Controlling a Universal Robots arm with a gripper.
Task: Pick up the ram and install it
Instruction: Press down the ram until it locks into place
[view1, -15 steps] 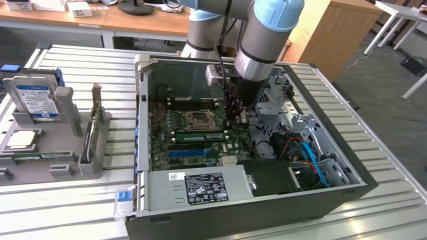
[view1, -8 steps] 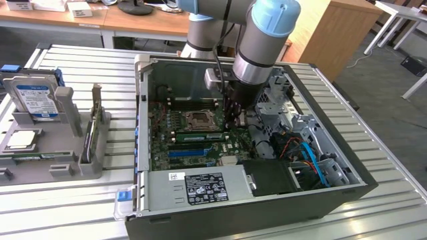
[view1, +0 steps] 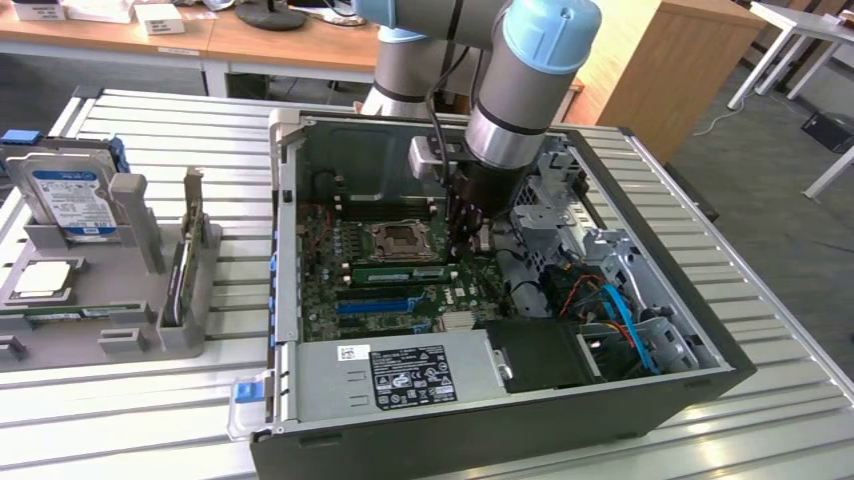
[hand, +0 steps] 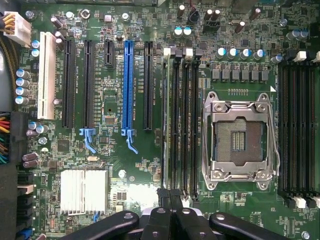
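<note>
Green ram (hand: 166, 120) stands edge-up in a slot beside the CPU socket (hand: 239, 140); the claw (hand: 171, 197), its fingers together, bears on its end to seat it in the motherboard (hand: 120, 165).

An open computer case (view1: 641, 400) lies on its side on a slatted table (view1: 761, 300), with the motherboard (view1: 400, 290) flat in its bottom. The processor socket (view1: 396, 240) sits near the middle of the board, memory slots on both sides of it, and a ram stick (view1: 396, 273) lies seated in the slots just before it. The arm reaches down into the case, its gripper (view1: 465, 235) just beside the socket on the exterior view's right. The power supply (view1: 400, 378) fills the near end of the case. A parts holder (view1: 120, 335) stands on the table at the exterior view's left, a hard drive (view1: 70, 200) upright in its far end.
</note>
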